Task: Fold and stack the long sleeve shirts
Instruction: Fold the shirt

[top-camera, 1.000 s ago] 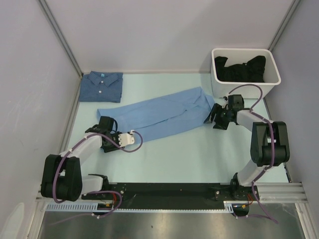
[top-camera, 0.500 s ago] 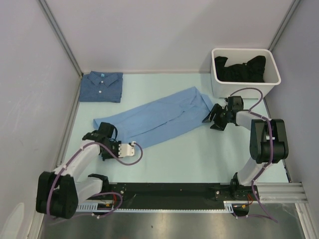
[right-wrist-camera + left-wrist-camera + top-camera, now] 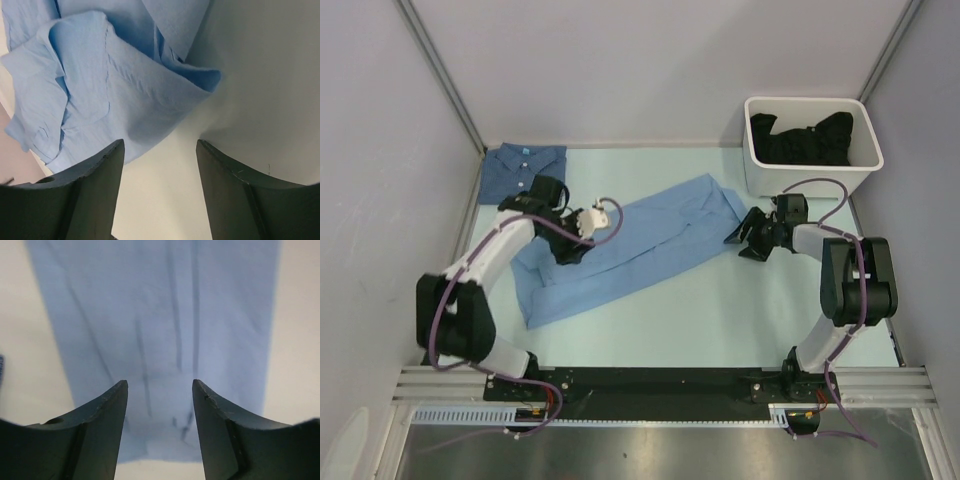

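sky-blue shirt (image 3: 650, 240) — long creased cloth strip; denim-blue shirt (image 3: 510, 178) — folded rectangle

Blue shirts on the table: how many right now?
2. The denim-blue shirt lies folded at the far-left corner; the light-blue shirt lies spread diagonally mid-table. Dark cloth in the white bin may hide others.

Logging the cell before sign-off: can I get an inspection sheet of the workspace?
Surface: pale green table, no spills seen.
Job's things: light-blue shirt lying in a long diagonal strip; denim shirt folded, far left corner.
Clutter: white bin holding black cloth.
Grippers: left gripper over the light-blue shirt, jaws open; right gripper at its bunched end, jaws open, empty.
Cables: purple cables looped at both wrists.
Surroundings: grey walls; nothing else seen.
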Robot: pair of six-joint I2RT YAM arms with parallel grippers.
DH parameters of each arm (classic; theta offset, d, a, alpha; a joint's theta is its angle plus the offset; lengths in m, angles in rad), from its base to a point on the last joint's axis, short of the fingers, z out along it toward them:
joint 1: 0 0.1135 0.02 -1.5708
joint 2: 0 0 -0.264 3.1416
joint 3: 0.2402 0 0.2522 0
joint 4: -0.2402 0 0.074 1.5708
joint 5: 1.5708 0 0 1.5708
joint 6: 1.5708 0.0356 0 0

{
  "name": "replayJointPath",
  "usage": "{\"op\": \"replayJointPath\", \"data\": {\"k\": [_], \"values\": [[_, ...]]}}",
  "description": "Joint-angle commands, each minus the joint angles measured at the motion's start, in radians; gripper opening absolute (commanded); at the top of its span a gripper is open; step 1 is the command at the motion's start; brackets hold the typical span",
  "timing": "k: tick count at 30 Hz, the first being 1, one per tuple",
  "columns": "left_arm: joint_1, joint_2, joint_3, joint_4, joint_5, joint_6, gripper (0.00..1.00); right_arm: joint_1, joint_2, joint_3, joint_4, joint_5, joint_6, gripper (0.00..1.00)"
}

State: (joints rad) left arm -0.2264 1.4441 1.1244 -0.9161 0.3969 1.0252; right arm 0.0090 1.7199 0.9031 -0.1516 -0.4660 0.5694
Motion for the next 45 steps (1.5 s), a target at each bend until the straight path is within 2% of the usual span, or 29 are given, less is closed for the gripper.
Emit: {"op": "replayJointPath", "data": {"k": [1, 3, 5, 8, 10, 14, 16, 17, 20, 24, 25, 27, 28, 31, 35, 41, 42, 45], "values": [[0.083, 0.264, 0.197, 0.148, 0.028, -0.284, 0.58, 0.009, 0.044, 0.028, 0.098, 0.082, 0.041, 0.64], [0.142, 0.373, 0.348, 0.116, 0.03, -0.347, 0.56, 0.028, 0.07, 0.042, 0.115, 0.105, 0.029, 0.59], [0.215, 0.496, 0.478, 0.054, 0.034, -0.343, 0.53, 0.052, 0.093, 0.077, 0.113, 0.141, 0.026, 0.53], [0.283, 0.558, 0.531, 0.03, -0.009, -0.314, 0.53, 0.069, 0.128, 0.102, 0.113, 0.168, 0.034, 0.46], [0.308, 0.564, 0.517, 0.028, -0.029, -0.278, 0.52, 0.069, 0.15, 0.108, 0.107, 0.184, 0.043, 0.42], [0.344, 0.561, 0.442, 0.02, -0.04, -0.24, 0.48, 0.071, 0.161, 0.12, 0.087, 0.207, 0.026, 0.22], [0.364, 0.561, 0.42, 0.013, -0.029, -0.22, 0.48, 0.077, 0.162, 0.134, 0.063, 0.23, 0.012, 0.16], [0.371, 0.561, 0.404, -0.006, -0.02, -0.214, 0.48, 0.081, 0.164, 0.143, 0.052, 0.242, -0.014, 0.09], [0.395, 0.558, 0.371, -0.044, 0.014, -0.186, 0.48, 0.121, 0.168, 0.18, 0.03, 0.277, -0.061, 0.02], [0.418, 0.549, 0.322, -0.052, 0.039, -0.182, 0.45, 0.175, 0.191, 0.236, 0.003, 0.317, -0.115, 0.0], [0.432, 0.549, 0.313, -0.05, 0.03, -0.185, 0.36, 0.186, 0.199, 0.261, -0.006, 0.335, -0.126, 0.0], [0.444, 0.547, 0.285, -0.04, 0.011, -0.189, 0.27, 0.21, 0.224, 0.289, -0.012, 0.349, -0.158, 0.0], [0.458, 0.546, 0.264, -0.04, 0.005, -0.188, 0.19, 0.218, 0.234, 0.319, -0.012, 0.366, -0.167, 0.0], [0.484, 0.513, 0.223, -0.038, -0.004, -0.169, 0.1, 0.25, 0.292, 0.381, -0.012, 0.395, -0.209, 0.0], [0.495, 0.452, 0.105, -0.033, 0.013, -0.16, 0.11, 0.276, 0.409, 0.549, -0.009, 0.417, -0.249, 0.0], [0.495, 0.335, -0.05, -0.013, 0.054, -0.195, 0.17, 0.281, 0.602, 0.787, -0.016, 0.429, -0.362, 0.0], [0.493, 0.323, -0.066, -0.013, 0.072, -0.2, 0.18, 0.279, 0.63, 0.866, -0.019, 0.428, -0.377, 0.0], [0.477, 0.285, -0.123, -0.012, 0.088, -0.209, 0.18, 0.273, 0.725, 1.028, -0.113, 0.389, -0.396, 0.06]]}}
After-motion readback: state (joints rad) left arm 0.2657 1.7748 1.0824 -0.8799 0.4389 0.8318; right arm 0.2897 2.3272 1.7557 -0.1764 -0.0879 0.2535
